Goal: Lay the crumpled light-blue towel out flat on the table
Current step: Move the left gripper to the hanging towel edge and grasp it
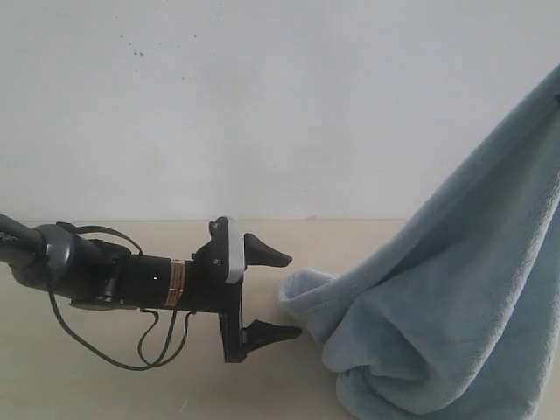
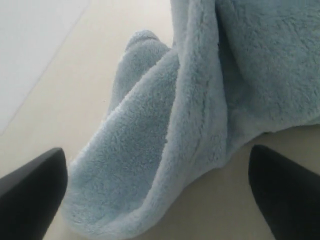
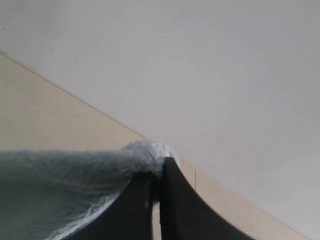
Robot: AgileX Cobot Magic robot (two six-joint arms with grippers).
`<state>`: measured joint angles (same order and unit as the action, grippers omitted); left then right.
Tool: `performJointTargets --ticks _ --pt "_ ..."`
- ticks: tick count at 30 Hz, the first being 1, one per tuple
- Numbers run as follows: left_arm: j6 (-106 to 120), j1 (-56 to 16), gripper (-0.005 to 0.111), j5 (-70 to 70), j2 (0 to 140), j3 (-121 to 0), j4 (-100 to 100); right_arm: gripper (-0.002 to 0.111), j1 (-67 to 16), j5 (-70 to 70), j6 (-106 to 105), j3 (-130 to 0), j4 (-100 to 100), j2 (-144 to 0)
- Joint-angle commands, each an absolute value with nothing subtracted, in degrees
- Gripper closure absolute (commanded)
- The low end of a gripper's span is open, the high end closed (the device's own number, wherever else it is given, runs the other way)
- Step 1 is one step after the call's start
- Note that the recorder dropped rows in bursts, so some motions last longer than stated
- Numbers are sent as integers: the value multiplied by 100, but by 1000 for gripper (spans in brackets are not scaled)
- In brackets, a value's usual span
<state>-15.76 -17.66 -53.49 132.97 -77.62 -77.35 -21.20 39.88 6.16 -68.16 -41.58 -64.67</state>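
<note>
Towel (image 1: 455,297) hangs from the right gripper (image 3: 156,175), jaws pinched on its edge; the left gripper (image 1: 293,295), jaws wide open at the lower fold, should probably clamp next.

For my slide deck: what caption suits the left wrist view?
Open left gripper lined up on a fold of the towel resting on the table.

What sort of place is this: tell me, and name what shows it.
Likely a robot lab test bench: a bare beige table against a plain white wall, with the left gripper open near a towel that the right gripper holds up.
</note>
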Motion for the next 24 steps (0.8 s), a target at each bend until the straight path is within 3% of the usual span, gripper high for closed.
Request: performJointTargets --ticks 1,6,18,24 --pt "-1568 -1809 15 -5261 13338 -7802 -7907 108 -2116 3885 606 -6867 -4104 -6408" --pt "-1703 -1926 22 -4820 13338 -7802 -7947 108 -2116 3885 606 -6867 -4069 -6408" --pt "-1703 -2055 85 -4379 13338 -7802 -7839 108 -2116 3885 606 -6867 -3779 -6408" --pt "-1703 -2055 95 -4365 13338 -7802 -7839 108 -2116 3885 606 -6867 -3779 -6408"
